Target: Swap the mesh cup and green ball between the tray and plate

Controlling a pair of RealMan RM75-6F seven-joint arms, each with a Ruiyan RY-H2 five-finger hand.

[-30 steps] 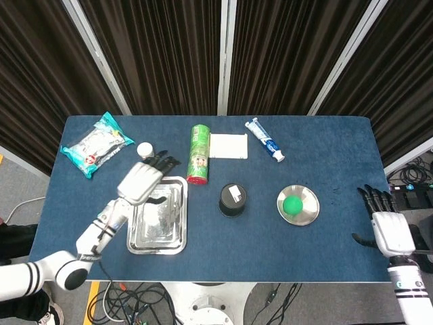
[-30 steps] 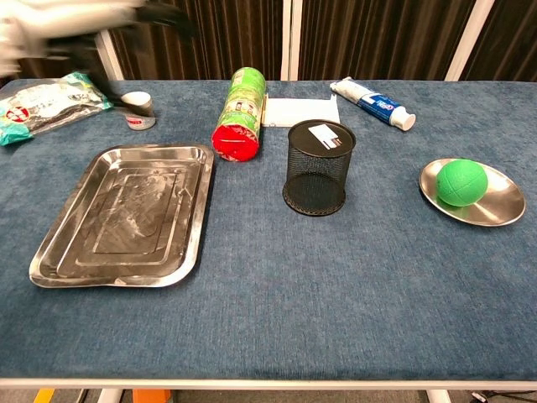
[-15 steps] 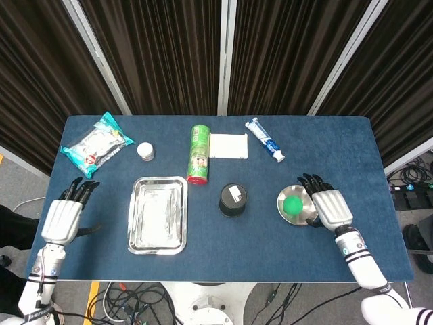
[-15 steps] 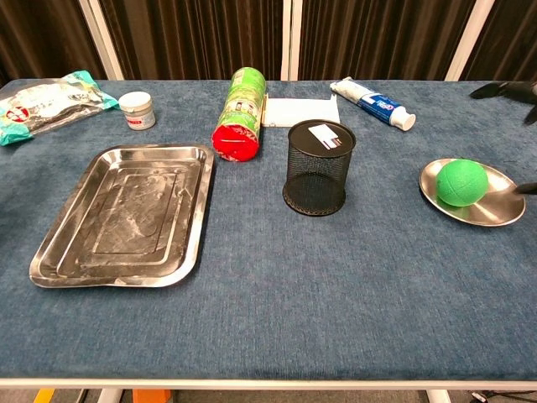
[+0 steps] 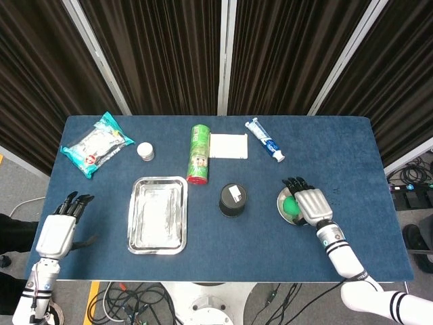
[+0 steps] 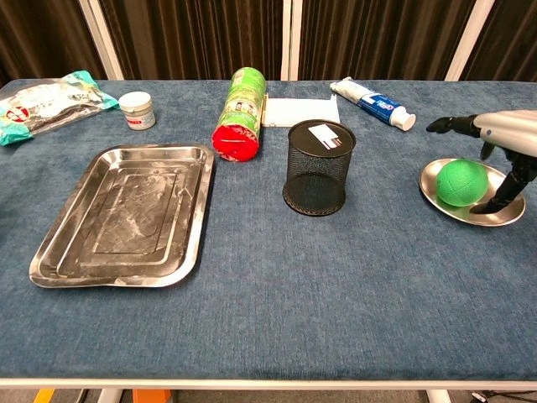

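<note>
The green ball [image 5: 289,206] [image 6: 461,182] lies in the round steel plate [image 5: 280,202] [image 6: 443,206] at the right. My right hand [image 5: 310,203] [image 6: 497,134] hovers over the ball and plate with fingers stretched out and holds nothing; its thumb reaches down just right of the ball. Between plate and tray, the black mesh cup [image 5: 232,199] [image 6: 317,168] stands upside down on the table. The steel tray [image 5: 157,214] [image 6: 117,214] at the left has nothing in it. My left hand [image 5: 56,233] hangs open just inside the table's left edge and is absent from the chest view.
A green chips can [image 5: 199,154] [image 6: 241,113] lies behind the tray's far right corner. A white box [image 5: 228,145] [image 6: 300,110], a toothpaste tube [image 5: 265,139] [image 6: 372,103], a small white jar [image 5: 145,150] [image 6: 137,110] and a snack bag [image 5: 96,143] [image 6: 50,96] line the back.
My right hand has moved left from the table's right side to above the plate and ball. My left hand has pulled back from the tray to the left edge.
</note>
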